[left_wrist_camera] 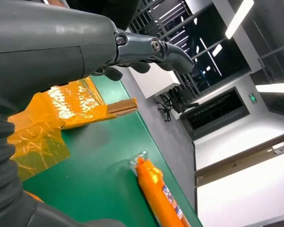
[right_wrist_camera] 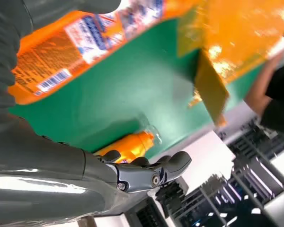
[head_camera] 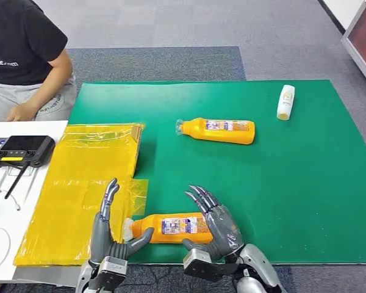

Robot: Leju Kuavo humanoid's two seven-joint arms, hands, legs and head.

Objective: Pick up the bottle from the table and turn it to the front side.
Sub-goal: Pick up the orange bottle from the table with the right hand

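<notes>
Orange bottle lying on its side at near edge of green surface, cap end toward yellow plastic bag, label up. Left robot hand open, thumb above bottle neck; right robot hand open, held above bottle base, not gripping. Second orange bottle lying mid-surface, small white bottle far right.

bottle labels too small to read

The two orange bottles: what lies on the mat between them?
Nothing; in the head view, bare green mat separates the near orange bottle from the far orange bottle.
</notes>
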